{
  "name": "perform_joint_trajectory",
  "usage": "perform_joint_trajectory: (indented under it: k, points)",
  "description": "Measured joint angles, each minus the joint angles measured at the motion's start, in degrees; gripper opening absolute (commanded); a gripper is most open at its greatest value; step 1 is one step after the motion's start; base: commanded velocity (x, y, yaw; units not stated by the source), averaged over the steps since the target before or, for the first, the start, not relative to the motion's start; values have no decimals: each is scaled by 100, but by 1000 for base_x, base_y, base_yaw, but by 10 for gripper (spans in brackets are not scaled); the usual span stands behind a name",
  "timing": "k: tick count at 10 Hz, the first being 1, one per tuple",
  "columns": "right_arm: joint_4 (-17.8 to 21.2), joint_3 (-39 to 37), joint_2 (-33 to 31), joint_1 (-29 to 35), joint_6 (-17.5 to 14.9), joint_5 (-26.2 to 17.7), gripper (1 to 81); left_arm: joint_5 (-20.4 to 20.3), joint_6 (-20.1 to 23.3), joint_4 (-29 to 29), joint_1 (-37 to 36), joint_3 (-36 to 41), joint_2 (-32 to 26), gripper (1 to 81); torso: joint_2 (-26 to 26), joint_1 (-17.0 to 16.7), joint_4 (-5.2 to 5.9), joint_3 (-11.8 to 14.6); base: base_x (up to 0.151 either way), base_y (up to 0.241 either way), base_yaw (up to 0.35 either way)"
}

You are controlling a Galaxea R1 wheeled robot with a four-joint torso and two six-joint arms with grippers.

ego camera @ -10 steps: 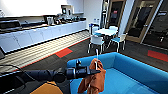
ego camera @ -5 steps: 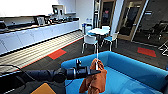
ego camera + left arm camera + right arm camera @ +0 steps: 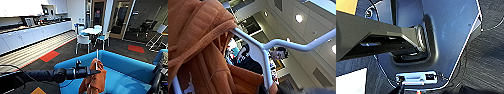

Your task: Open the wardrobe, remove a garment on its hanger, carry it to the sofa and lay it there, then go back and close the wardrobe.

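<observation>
Left arm [image 3: 50, 74]: extended horizontally from the robot's left side, reaching forward and across at roughly chest height, its dark segments nearly in a straight line. Left gripper [image 3: 96, 72]: at the arm's far end, pointed across to the right, closed on the white hanger [image 3: 264, 63] that carries the garment [image 3: 93, 80], which hangs below the grip. Right arm [image 3: 156, 82]: out of the head view, held close to the body.
</observation>
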Motion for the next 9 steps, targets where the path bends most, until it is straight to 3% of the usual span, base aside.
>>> perform_joint_trajectory:
  k: [9]
  points:
    - [-2,-11,22,-33,0,0,811,-2,0,4,24,17,-33,10,0,-2,0,0,0,0,-206]
